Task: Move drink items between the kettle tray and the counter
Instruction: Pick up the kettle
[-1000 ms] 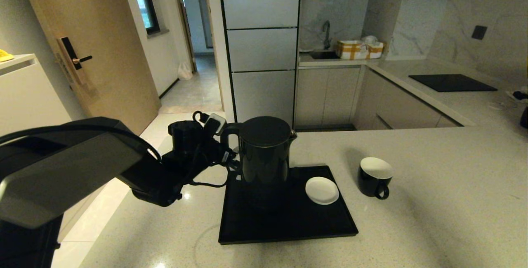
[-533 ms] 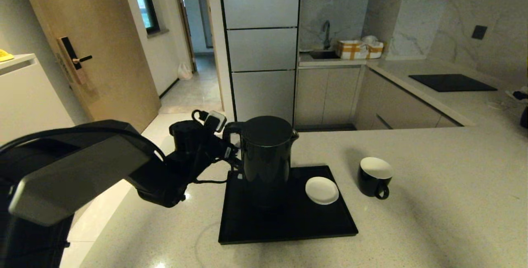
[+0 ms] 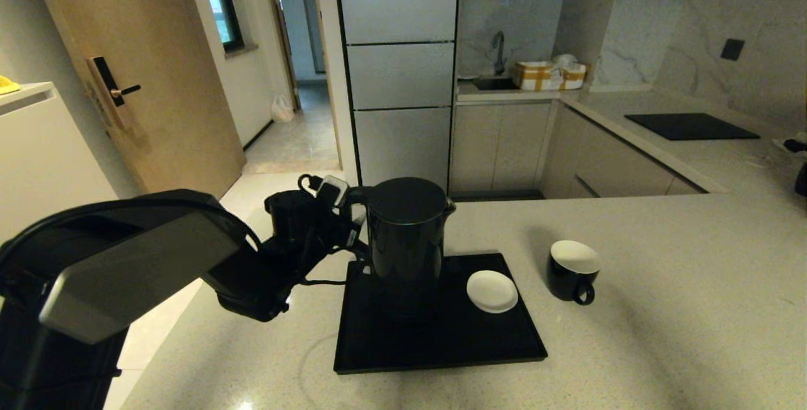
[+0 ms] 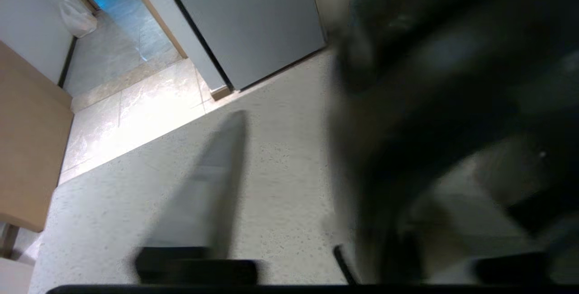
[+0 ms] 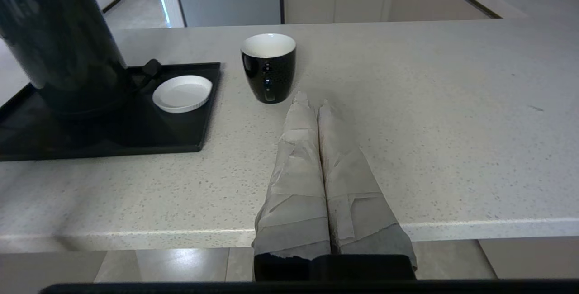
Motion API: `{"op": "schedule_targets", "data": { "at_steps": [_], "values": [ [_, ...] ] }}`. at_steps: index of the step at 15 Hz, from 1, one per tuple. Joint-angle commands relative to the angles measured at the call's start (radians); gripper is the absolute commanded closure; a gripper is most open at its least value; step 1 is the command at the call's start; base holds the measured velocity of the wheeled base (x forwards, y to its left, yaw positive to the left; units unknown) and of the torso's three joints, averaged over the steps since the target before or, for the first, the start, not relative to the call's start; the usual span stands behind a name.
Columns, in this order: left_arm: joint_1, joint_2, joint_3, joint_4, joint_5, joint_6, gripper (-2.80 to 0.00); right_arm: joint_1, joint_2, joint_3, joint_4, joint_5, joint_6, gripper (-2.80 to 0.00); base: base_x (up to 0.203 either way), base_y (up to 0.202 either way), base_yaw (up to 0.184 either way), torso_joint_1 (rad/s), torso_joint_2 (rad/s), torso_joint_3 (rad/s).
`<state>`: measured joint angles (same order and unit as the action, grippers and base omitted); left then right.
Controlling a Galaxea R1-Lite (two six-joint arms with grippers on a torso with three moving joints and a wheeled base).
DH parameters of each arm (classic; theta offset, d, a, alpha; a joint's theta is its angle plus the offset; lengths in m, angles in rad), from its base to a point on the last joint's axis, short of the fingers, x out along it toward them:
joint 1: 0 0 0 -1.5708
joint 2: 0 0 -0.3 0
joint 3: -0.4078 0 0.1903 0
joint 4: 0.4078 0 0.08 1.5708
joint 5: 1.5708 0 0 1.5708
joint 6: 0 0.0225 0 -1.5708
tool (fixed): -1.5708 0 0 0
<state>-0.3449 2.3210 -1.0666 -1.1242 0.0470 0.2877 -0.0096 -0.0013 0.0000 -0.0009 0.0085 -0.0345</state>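
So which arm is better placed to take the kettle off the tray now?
Left. The left gripper is already at the handle of the kettle on the tray. The right gripper is parked, jaws shut, at the counter edge.

On the surface [image 3: 662, 284] we see broad bare stone to the right of the cup [image 3: 572, 269] and in front of the tray [image 3: 435, 344], where a gripper could pass freely. The kettle [image 3: 406, 240] stands tall at the tray's back left, blocking any low reach across it; the left gripper [image 3: 353, 233] crowds its handle side. Between kettle and cup lies the low saucer [image 3: 492, 291], with a narrow strip of tray around it. The right gripper [image 5: 312, 99], its jaws pressed together, sits at the surface's near edge, with open stone between it and the cup.
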Motion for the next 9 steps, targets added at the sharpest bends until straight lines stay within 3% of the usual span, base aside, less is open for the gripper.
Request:
{"op": "schedule_targets", "data": {
  "at_steps": [1, 9],
  "values": [
    [0.0, 0.004, -0.006, -0.006, 0.001, 0.002, 0.0, 0.0, 0.0, 0.0, -0.001, 0.001, -0.001, 0.0, 0.0, 0.0, 0.0, 0.0, 0.0, 0.0],
    [0.0, -0.005, -0.001, -0.031, -0.002, -0.005, 0.0, 0.0, 0.0, 0.0, -0.001, 0.001, -0.001, 0.0, 0.0, 0.0, 0.0, 0.0, 0.0, 0.0]
  ]
}}
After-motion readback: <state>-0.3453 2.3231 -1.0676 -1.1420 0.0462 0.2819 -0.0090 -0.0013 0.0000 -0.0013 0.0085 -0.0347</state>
